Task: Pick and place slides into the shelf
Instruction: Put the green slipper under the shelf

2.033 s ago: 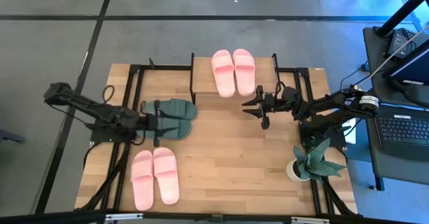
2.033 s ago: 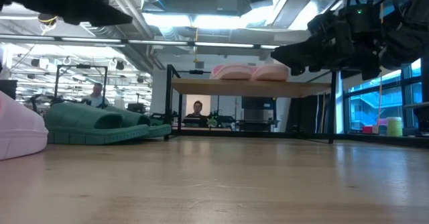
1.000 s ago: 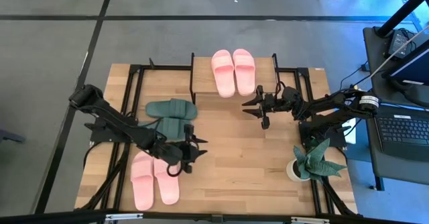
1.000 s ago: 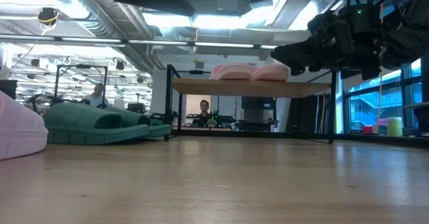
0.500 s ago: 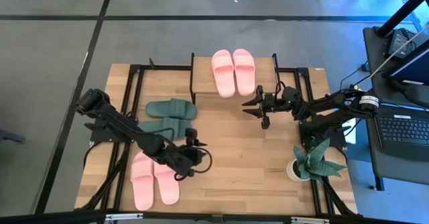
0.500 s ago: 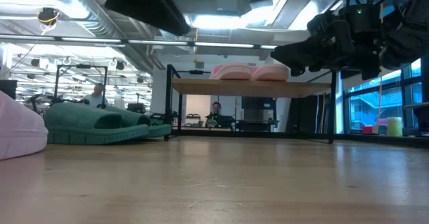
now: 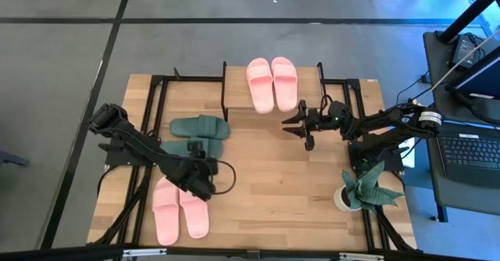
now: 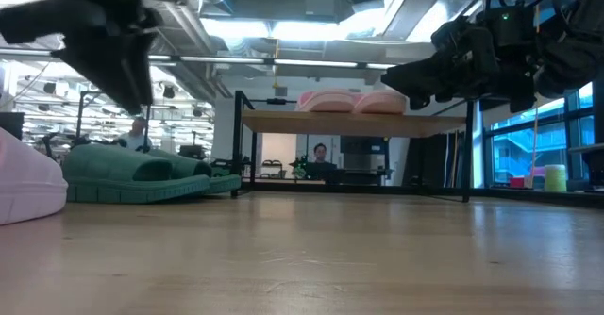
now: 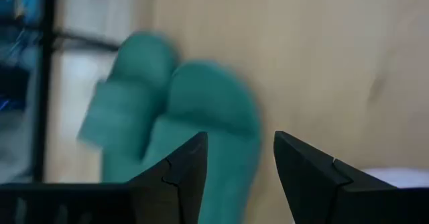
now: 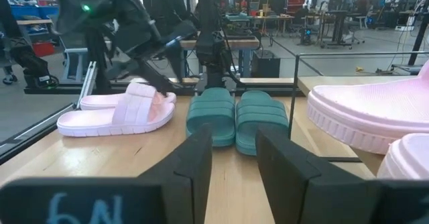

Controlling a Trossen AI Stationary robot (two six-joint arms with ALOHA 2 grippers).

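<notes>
Two dark green slides (image 7: 199, 126) lie side by side, soles down, on the table's left half. My left gripper (image 7: 197, 167) hangs open just over their near side, tipped downward; in its wrist view the green slides (image 9: 181, 110) show blurred beyond the bare fingers. A pink pair (image 7: 180, 206) lies on the table near the front left. Another pink pair (image 7: 272, 83) rests on the shelf's top board (image 7: 238, 97) at the far edge. My right gripper (image 7: 297, 132) hovers open and level, right of centre, by the shelf's front.
A potted plant (image 7: 361, 187) stands at the table's right front. The shelf's thin black legs (image 8: 236, 145) rise from the far edge, with a free level under the board (image 8: 349, 122). Bare wood lies between the two grippers. A laptop (image 7: 469, 151) sits beyond the right edge.
My left gripper has swung round from pointing level toward the table's right edge and has tipped downward toward the green slides, shifting a little toward the table's near side. Its fingers stay apart. The slides and my right gripper have kept still.
</notes>
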